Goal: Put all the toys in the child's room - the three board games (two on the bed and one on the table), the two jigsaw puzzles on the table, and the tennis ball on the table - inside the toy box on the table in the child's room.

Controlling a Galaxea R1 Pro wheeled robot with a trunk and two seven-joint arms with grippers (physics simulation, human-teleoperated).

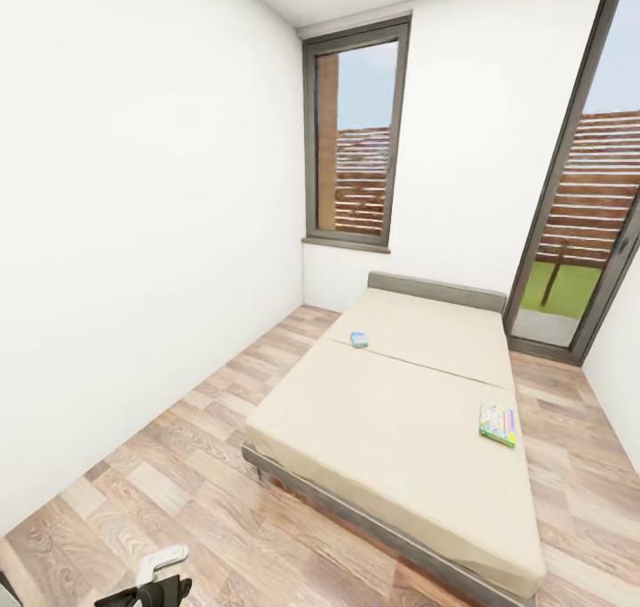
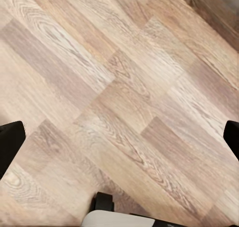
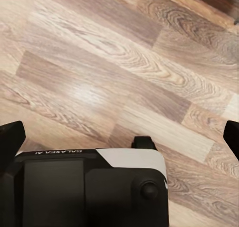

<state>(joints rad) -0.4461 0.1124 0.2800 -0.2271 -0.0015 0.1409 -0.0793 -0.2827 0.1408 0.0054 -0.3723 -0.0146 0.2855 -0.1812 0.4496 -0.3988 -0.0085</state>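
Two tall dark-framed windows (image 1: 357,136) are set in the white walls of the child's room, one in the far wall and one at the right, and a slatted wooden fence is seen through both. A wood plank floor (image 1: 187,474) is laid across the room and is seen again under both wrist cameras. The bed (image 1: 400,403), low and wide with a beige mattress, a grey frame and a low grey headboard, is placed against the far wall between the windows and is stretched toward the camera.

Two board games are found lying flat on the mattress, well apart. The green-edged board game (image 1: 498,424) is seen near the right edge of the bed, about halfway along it. The small blue board game (image 1: 359,339) is seen farther off, toward the headboard and nearer the left edge.

At the lower left corner of the head view, part of the left arm (image 1: 151,582) is shown, white and black, above the floor. In each wrist view, the dark fingers (image 2: 10,142) of the left gripper and the fingers (image 3: 11,137) of the right are seen spread wide at opposite edges, with nothing held between them and bare planks below.
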